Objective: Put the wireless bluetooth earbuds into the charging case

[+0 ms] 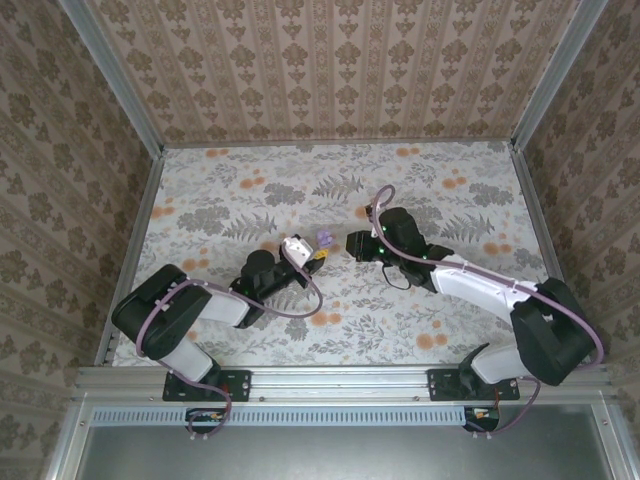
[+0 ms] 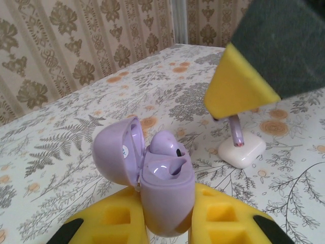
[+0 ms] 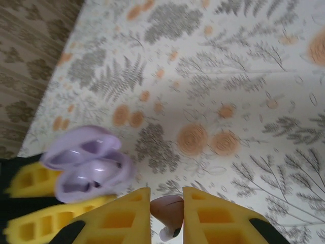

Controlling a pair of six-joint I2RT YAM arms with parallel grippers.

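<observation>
Left gripper (image 2: 167, 219): yellow foam-padded fingers pressed against both sides of the lilac plastic charging case (image 2: 165, 190), pinching its lower body and holding it roughly upright above the counter (image 2: 61, 152). Case lid swung open, hinged back toward the left in the left wrist view. One lilac earbud (image 2: 165, 145) sits in the case, its rounded head poking above the rim; the well beside it looks glossy, but whether it is empty is not clear. Right gripper (image 3: 166, 213): yellow fingers drawn in on a second lilac earbud (image 3: 170, 211), clamped between the pads with a pale tip showing at the bottom. It hangs just beside the open case, which the right wrist view shows to the lower left, blurred. From the left wrist, a yellow fingertip (image 2: 236, 89) of the right gripper looms above and to the right of the case, apart from it. Top view: both grippers meet near the middle of the counter, left gripper (image 1: 315, 256) and right gripper (image 1: 352, 245) nose to nose, the case a small purple spot between them. Counter is floral-printed, grey ferns and orange blooms; damask-patterned wall panels (image 1: 330, 60) box it in on three sides.
</observation>
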